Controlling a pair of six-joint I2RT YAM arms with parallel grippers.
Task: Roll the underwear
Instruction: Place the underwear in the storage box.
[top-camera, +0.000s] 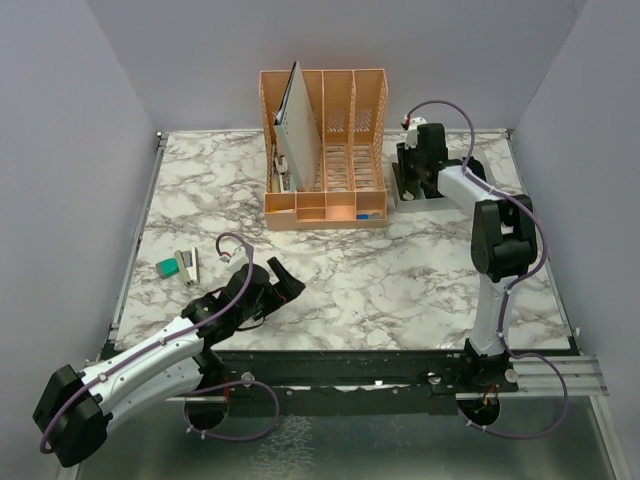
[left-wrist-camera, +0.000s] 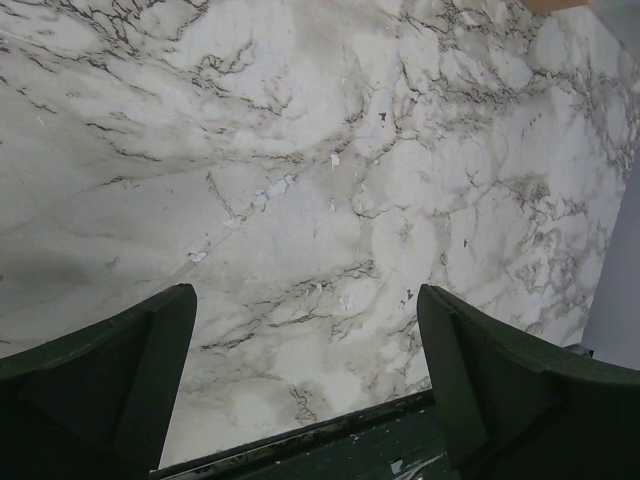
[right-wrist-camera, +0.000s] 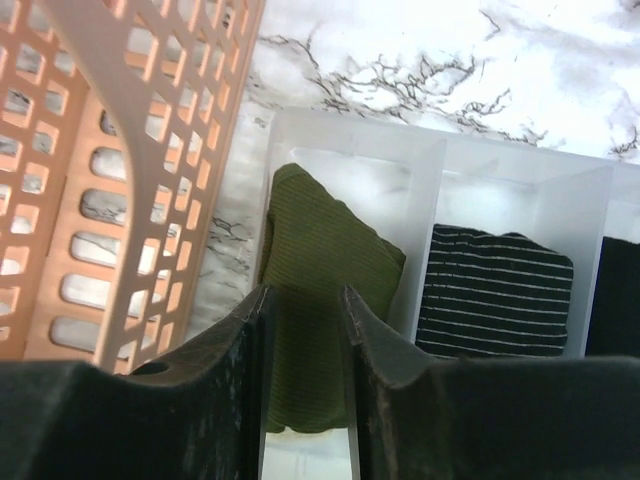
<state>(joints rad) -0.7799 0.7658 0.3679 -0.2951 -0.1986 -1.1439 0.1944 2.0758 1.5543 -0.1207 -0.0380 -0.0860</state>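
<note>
Broadly, the marble table is bare across its middle, and the work sits toward its far edge. A peach slotted organizer stands at the middle of that edge. Just to its right, nearer the far right corner, is a white divided tray that keeps each bundle in its own slot so the rolls cannot loosen.

The right arm reaches to that tray, with the right tool pointing down into the leftmost compartment. Its fingers stand a narrow way apart, with the olive roll showing in the gap. I cannot tell whether they pinch the cloth or only hover over it. The narrow gap suits the tight slot, since the wall beside the organizer leaves little room.

The left arm lies low along the near left side. The left tool is spread wide over bare marble and holds nothing, probably parked clear of the tray.

The underwear is in the tray. The olive roll fills the left slot, a striped roll the next, and a black one shows at the wrist view's right margin. A fourth is not in view. All three seen look rolled and stowed, so the job seems far along.

A teal block lies near the left edge, apart from all of this.
</note>
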